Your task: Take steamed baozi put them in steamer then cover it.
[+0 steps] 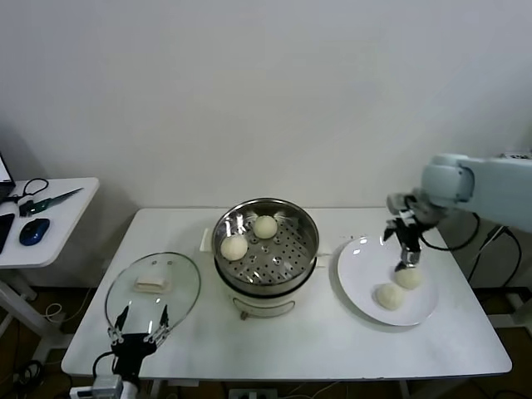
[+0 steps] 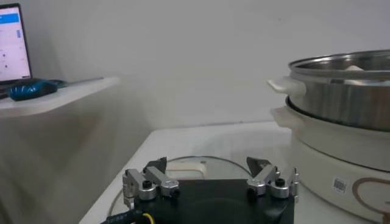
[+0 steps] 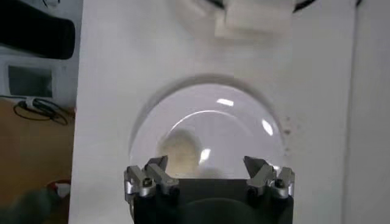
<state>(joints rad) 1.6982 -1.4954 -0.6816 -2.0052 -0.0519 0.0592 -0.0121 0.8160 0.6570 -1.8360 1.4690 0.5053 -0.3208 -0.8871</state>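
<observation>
The steel steamer on its cream pot base stands mid-table, uncovered, with two baozi inside. To its right, a white plate carries two more baozi. My right gripper hangs open well above the plate, nothing between its fingers. The right wrist view shows the plate below the open right gripper and one baozi. My left gripper waits open at the front edge of the glass lid, which lies flat left of the steamer.
A side table at far left holds a blue mouse and a tool. The steamer's white side handle lies just left of the plate. Cables hang off the table's right end.
</observation>
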